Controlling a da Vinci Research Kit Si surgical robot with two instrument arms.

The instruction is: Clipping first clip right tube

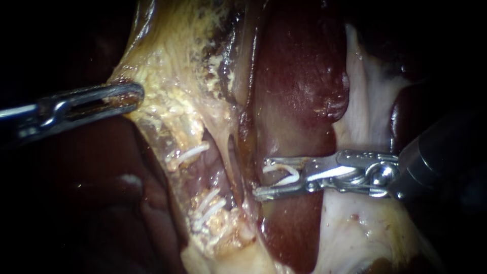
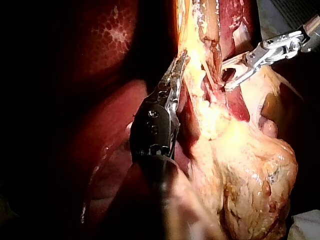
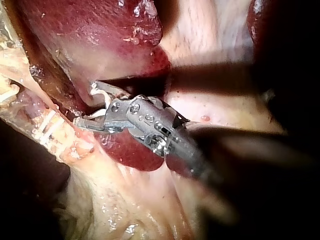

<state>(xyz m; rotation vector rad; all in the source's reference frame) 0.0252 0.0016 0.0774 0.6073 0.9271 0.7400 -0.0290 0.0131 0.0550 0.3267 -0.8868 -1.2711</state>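
White clip (image 1: 290, 178) rides gripped between the wide-standing jaws of the right instrument (image 1: 259, 178), not yet on a tube. Right tube (image 1: 238, 170) is probably the pale strand just ahead of the tips, beside the liver (image 1: 299, 76). Straddle it squarely before closing. Left instrument (image 1: 127, 96) jaws pinch fatty tissue (image 1: 167, 91). No readable writing.

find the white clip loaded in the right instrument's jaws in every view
endoscope view: the white clip sits between the jaws of the right instrument, in front of the dark red liver.
left wrist view: the white clip lies beyond the yellowish tissue that the left instrument grips.
right wrist view: the white clip sits between the view's own instrument's jaws.
shared landmark: the right instrument, which shows in all three views.
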